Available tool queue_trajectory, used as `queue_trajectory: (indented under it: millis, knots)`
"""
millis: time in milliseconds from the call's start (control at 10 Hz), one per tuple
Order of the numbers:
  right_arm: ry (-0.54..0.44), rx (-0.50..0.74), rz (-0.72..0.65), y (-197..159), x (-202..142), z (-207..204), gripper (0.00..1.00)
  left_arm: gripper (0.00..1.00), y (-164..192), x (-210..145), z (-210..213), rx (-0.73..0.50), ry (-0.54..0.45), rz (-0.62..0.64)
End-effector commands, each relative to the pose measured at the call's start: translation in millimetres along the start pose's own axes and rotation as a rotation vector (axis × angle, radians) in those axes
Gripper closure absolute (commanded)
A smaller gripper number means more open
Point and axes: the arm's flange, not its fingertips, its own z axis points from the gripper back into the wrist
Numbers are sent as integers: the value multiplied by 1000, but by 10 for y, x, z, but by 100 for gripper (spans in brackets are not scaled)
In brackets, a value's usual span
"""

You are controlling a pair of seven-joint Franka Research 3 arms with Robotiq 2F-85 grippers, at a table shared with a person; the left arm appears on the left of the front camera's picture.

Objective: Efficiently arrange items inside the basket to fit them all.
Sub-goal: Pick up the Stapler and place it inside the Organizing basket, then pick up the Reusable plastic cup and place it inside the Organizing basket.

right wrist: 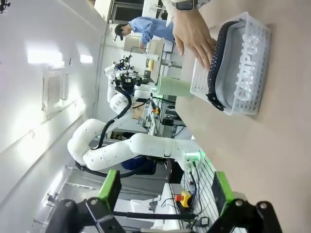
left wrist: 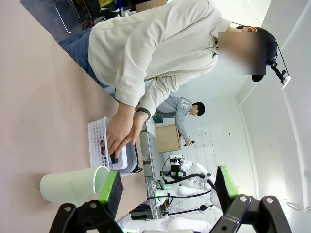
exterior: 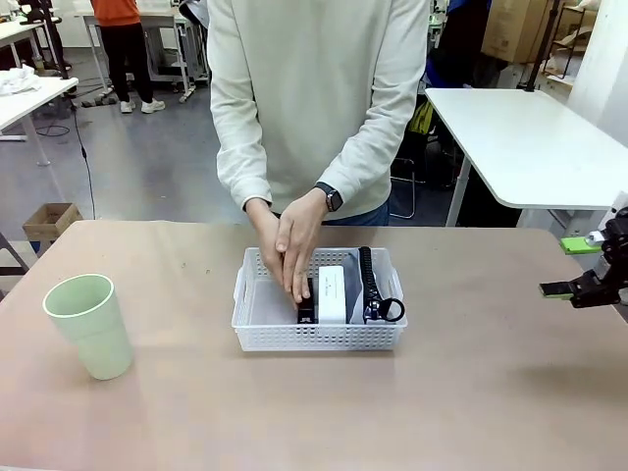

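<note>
The basket sits mid-table, right in front of the person at 12 o'clock. Inside it, the small black slab stands around the middle. The white box is just beside it at its 3 o'clock. The grey CAMPUS pouch is on edge at 3 o'clock of the box, zipper up, against the basket's end wall. The person's hands are both down in there, fingertips by the slab. The pale green cup stands upright on the table, out at the basket's 9 o'clock and well apart from it. My right gripper hangs at the basket's 3 o'clock, well apart, jaws spread wide with nothing in them. My left gripper is spread wide too, nothing between the pads.
</note>
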Motion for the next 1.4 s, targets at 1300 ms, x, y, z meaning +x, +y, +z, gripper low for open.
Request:
queue_trajectory:
  millis: [1300]
  knots:
    - [-22, -13, -20, 36, -6, 42, 0, 0, -327, -285, -349, -106, 233, -186]
